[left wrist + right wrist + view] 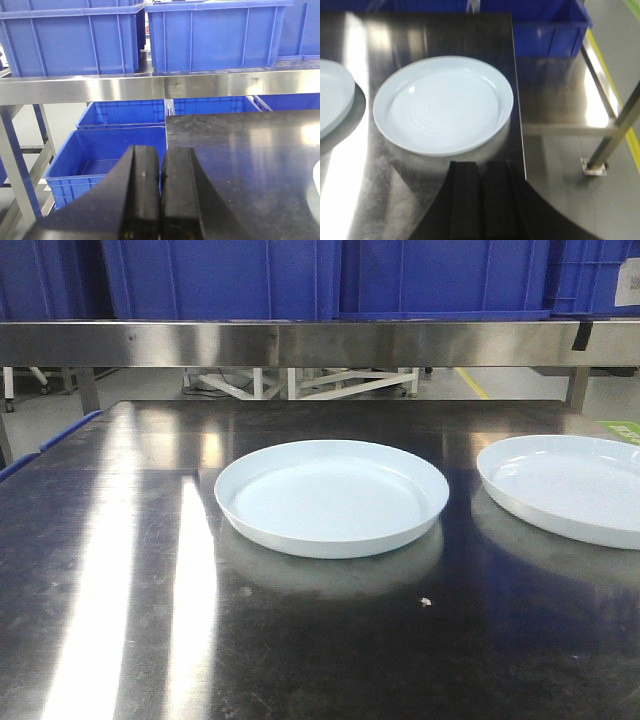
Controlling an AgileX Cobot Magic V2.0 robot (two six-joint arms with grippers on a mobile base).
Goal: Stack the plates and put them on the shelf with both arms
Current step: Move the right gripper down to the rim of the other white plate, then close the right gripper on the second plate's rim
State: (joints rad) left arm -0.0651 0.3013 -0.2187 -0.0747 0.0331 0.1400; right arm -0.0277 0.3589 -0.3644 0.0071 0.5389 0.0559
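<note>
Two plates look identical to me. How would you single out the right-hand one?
Find the dark steel table below the shelf of blue bins. On it, the right-hand plate sits beside the table's right edge; its twin sits apart, mid-table.

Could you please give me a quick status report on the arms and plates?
Left gripper shut, empty. Right gripper shut, empty, just short of right plate. Centre plate sits apart, unstacked. Nothing between them.

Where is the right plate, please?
The right plate lies by the table's right edge, apart from the centre plate, ahead of the right pincer in its wrist view.
</note>
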